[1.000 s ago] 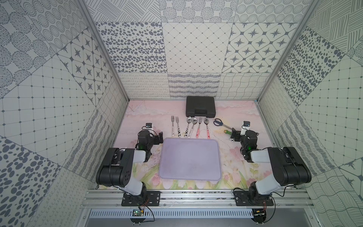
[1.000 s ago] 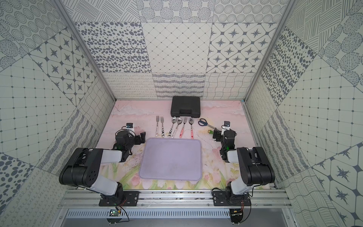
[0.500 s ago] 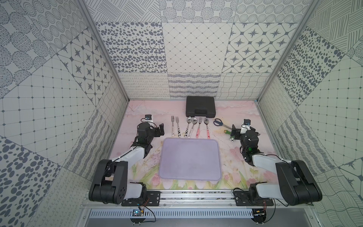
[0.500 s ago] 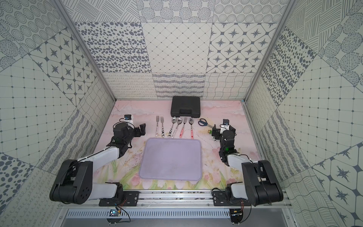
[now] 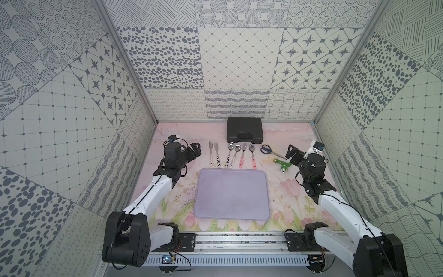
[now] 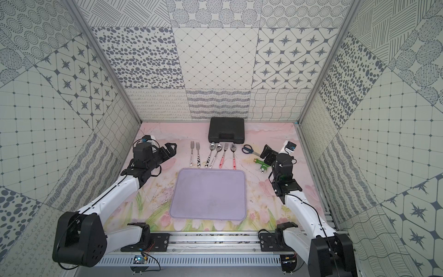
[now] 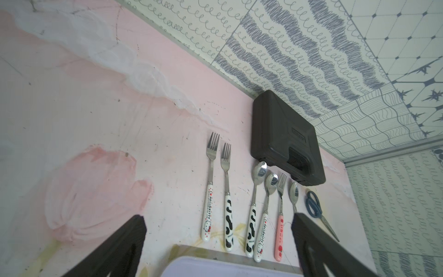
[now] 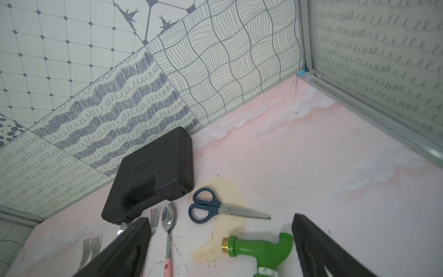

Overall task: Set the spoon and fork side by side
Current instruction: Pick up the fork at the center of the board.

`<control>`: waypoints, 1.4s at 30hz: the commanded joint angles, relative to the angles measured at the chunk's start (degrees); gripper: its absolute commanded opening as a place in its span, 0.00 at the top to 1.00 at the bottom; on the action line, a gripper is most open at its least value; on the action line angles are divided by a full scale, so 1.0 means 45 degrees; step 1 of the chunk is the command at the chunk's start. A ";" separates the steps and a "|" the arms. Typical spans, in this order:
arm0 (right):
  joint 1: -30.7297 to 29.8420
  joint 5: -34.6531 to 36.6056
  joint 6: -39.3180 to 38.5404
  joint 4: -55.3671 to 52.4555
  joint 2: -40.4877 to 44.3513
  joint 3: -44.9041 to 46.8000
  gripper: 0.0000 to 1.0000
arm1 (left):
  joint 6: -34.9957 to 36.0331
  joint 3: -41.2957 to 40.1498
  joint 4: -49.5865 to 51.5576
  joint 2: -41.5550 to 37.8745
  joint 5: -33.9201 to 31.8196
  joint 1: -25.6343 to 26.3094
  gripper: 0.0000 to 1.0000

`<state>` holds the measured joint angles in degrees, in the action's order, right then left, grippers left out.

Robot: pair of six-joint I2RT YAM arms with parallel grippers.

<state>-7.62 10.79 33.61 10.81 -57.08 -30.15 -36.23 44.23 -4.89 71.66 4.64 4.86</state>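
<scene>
Both your grippers stand wide open and hold nothing: the left gripper (image 5: pixel 194 150) hovers just beside the left end of the cutlery row, and the right gripper (image 5: pixel 294 153) is close to the blue-handled steel scissors (image 8: pixel 215 208) and the green plastic hose fitting with a brass thread (image 8: pixel 261 249). The cutlery lies flat on the pink flower-printed table cover (image 5: pixel 280 196), between the black plastic case (image 5: pixel 244 130) and the smooth lavender tray with rounded corners (image 5: pixel 232 211). From the left there are a white-handled steel fork (image 7: pixel 209 203), a cow-spotted fork (image 7: pixel 228 215), a cow-spotted spoon (image 7: pixel 251 225), a white-handled spoon (image 7: pixel 262 230), a pink-handled fork (image 7: pixel 279 235) and a pink-handled spoon (image 7: pixel 293 191). I judge each piece light and stiff; the polished neck is thin and probably slippery, so take hold across the thick painted handle, near its middle. The two middle spoons almost touch at the handles, so a finger has little room there. The outer pieces look easier.
</scene>
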 commanded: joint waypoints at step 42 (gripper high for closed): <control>-0.2073 -0.2397 0.0074 -0.2812 0.0338 -0.0547 0.03 | -0.0240 1.0816 0.9739 1.1120 -0.2720 0.4243 0.41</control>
<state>-16.71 0.25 33.06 -3.99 -56.40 -33.41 -39.27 90.39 32.36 119.26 -3.75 23.62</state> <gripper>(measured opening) 0.969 0.592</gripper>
